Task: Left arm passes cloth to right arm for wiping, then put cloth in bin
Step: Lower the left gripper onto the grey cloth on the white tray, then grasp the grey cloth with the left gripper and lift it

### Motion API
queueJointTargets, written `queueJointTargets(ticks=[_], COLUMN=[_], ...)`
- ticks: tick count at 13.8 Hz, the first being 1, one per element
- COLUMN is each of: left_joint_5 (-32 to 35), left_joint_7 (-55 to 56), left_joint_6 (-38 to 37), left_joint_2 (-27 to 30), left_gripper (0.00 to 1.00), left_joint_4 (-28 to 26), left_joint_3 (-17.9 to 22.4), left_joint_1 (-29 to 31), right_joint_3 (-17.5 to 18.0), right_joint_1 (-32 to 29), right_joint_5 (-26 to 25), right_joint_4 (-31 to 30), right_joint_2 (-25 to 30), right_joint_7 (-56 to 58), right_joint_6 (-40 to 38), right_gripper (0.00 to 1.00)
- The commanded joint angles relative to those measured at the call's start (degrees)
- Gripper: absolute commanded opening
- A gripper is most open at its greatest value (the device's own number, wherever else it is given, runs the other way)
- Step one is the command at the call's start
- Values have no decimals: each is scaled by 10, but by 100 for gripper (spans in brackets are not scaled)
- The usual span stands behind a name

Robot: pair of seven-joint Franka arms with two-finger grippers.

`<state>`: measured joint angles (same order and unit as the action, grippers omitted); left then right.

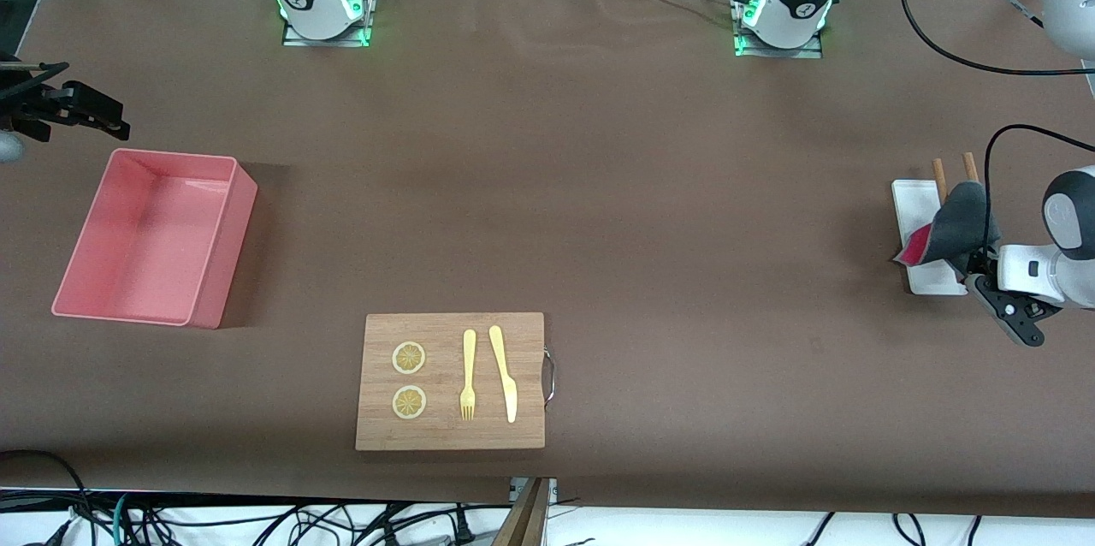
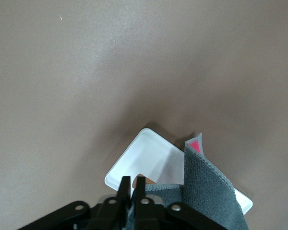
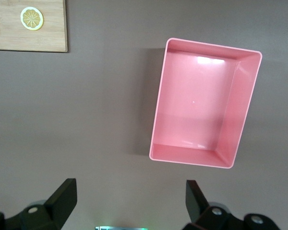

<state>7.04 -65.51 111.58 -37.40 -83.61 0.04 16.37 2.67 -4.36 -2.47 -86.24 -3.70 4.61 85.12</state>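
Note:
The cloth (image 1: 962, 225), dark grey with a crimson corner showing, hangs folded from my left gripper (image 1: 973, 269) just above the small white tray (image 1: 917, 212) at the left arm's end of the table. In the left wrist view my left gripper (image 2: 131, 184) is shut on the cloth's grey edge (image 2: 211, 191) over the tray (image 2: 149, 158). My right gripper (image 1: 103, 120) is open and empty, up in the air by the pink bin (image 1: 154, 238) at the right arm's end. In the right wrist view it (image 3: 129, 201) is wide open, and the bin (image 3: 201, 103) is empty.
A wooden board (image 1: 451, 381) with two lemon slices (image 1: 409, 358), a yellow fork (image 1: 468, 375) and a yellow knife (image 1: 505, 373) lies nearer the front camera at mid-table. Two brown rods (image 1: 939, 178) lie by the white tray. The board's corner shows in the right wrist view (image 3: 33, 28).

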Motion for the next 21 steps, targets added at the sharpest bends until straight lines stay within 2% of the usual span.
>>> queueJointTargets(ticks=[1, 5, 10, 14, 16, 19, 21], left_joint_5=[16, 15, 5, -30, -53, -98, -132], left_joint_7=[-10, -6, 27, 104, 185, 324, 428], left_joint_6=[-9, -32, -142, -255, -295, -351, -353], left_joint_2=[0, 22, 88, 150, 176, 181, 183], left_gripper=[0, 0, 0, 0, 0, 0, 0], left_joint_4=[14, 21, 25, 26, 31, 64, 66], left_joint_3=[-4, -11, -14, -71, -108, -166, -213], left_joint_1=[4, -1, -35, -35, -35, -35, -35], right_joint_3=[0, 0, 0, 0, 0, 1, 1], right_joint_1=[-2, -2, -1, -2, -1, -1, 1], right_joint_5=[7, 5, 5, 4, 3, 5, 1], right_joint_4=[11, 11, 11, 11, 10, 8, 7], right_joint_2=[-3, -3, -3, -8, -11, -14, -46], right_joint_7=[4, 4, 3, 2, -2, 0, 2], right_joint_6=[0, 0, 0, 0, 4, 12, 8], right_gripper=[100, 100, 100, 100, 100, 100, 100])
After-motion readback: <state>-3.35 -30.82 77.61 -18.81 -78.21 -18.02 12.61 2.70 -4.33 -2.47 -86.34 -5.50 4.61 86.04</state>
